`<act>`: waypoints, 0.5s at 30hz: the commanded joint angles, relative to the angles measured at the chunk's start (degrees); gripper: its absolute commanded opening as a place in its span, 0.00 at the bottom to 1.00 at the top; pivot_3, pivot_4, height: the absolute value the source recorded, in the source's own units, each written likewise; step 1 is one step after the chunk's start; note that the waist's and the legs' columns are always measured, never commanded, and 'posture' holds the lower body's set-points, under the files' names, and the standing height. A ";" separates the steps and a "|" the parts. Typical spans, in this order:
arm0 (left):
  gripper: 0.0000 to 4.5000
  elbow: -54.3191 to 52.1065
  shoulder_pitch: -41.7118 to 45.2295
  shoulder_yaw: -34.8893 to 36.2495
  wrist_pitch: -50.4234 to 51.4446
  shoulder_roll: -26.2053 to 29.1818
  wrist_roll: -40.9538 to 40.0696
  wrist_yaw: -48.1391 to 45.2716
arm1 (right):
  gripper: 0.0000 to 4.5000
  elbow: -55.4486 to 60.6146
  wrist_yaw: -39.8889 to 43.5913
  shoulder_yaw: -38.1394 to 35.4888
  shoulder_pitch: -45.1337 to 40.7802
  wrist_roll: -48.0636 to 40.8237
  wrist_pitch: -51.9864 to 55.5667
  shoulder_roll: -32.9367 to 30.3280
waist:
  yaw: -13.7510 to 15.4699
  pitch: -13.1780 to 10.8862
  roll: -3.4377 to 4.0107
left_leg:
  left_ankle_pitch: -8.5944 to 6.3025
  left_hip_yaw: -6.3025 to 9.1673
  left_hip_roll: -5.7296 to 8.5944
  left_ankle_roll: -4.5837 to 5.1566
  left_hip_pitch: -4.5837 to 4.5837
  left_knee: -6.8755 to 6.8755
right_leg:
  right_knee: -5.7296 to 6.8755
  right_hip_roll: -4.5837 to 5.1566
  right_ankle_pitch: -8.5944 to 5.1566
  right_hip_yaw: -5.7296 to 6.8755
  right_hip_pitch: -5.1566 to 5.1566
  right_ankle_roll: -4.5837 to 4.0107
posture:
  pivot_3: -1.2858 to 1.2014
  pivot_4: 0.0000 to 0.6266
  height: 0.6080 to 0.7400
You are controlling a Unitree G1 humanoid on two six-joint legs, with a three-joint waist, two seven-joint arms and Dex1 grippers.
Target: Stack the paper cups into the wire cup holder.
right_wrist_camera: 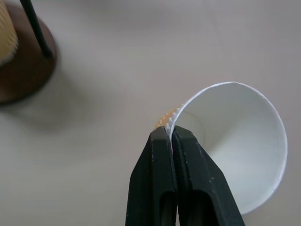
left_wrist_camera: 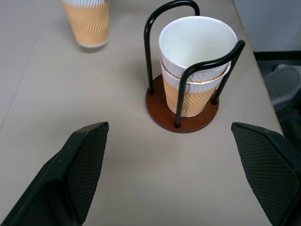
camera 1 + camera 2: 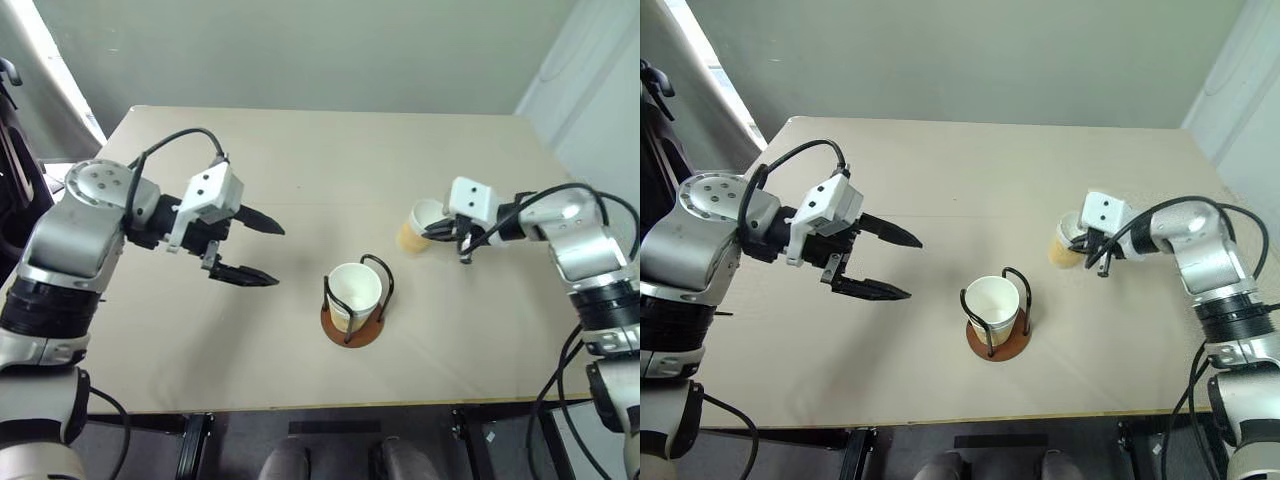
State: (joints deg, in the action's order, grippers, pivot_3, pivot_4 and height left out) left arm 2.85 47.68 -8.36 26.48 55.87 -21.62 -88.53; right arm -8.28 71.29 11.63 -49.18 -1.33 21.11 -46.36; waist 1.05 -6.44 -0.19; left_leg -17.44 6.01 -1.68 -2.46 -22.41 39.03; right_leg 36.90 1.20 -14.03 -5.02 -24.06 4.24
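Right gripper (image 1: 172, 136): two black fingers pressed together, pinching the rim wall of a paper cup (image 1: 240, 141), one finger inside, one outside. Cup tilted, white interior facing the camera, apparently just off the beige table (image 1: 141, 56). Wire cup holder (image 1: 26, 66): brown base and one black wire at the frame's edge.

So the wire cup holder (image 3: 356, 318) sits near the front middle of the tabletop (image 3: 320, 170), two nested paper cups (image 2: 196, 66) in it. Third cup (image 3: 418, 228) is off to its right, further back, tilted.
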 commanded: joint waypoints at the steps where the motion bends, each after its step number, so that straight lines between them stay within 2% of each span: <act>1: 1.00 -0.04 2.03 1.19 -0.96 0.16 0.36 -0.50 | 0.01 5.28 1.61 -3.28 -1.95 -3.08 3.66 -2.23 | 0.00 0.00 0.00 | 0.00 0.00 0.00 0.00 0.00 0.01 | -0.01 0.00 0.00 0.00 0.01 0.00 | 0.52 0.24 1.00; 5: 1.00 0.32 2.60 1.03 -1.03 -0.27 0.62 -0.85 | 0.01 11.15 4.07 -4.95 -3.03 -7.28 9.95 -4.77 | 0.00 0.00 0.00 | 0.00 0.01 0.00 0.00 0.00 -0.01 | -0.02 0.00 -0.01 0.00 0.00 -0.01 | 0.52 0.24 1.00; 10: 1.00 0.81 3.60 0.64 -0.82 -1.08 0.55 -1.55 | 0.01 20.50 5.98 -8.09 -7.85 -17.45 23.82 -6.77 | -0.14 -0.02 0.03 | 0.01 -0.02 0.00 -0.01 0.00 -0.03 | -0.04 0.00 -0.02 -0.02 -0.06 -0.03 | 0.52 0.24 1.00; 15: 1.00 1.01 4.32 0.38 -0.40 -1.67 0.60 -2.10 | 0.01 26.29 3.72 -10.99 -11.58 -27.38 35.36 -5.80 | -0.15 -0.02 0.03 | 0.01 0.01 0.00 -0.02 -0.01 -0.07 | -0.07 -0.03 -0.06 0.00 -0.08 -0.10 | 0.52 0.24 1.00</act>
State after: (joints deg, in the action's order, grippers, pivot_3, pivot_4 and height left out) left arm 4.30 50.66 -8.48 26.19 53.97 -20.83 -89.71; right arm 15.95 76.24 3.16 -59.46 -25.29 53.06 -52.35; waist 0.90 -6.45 -0.17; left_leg -17.42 6.03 -1.68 -2.48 -22.43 38.95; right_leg 36.82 1.17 -14.09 -5.02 -24.13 4.14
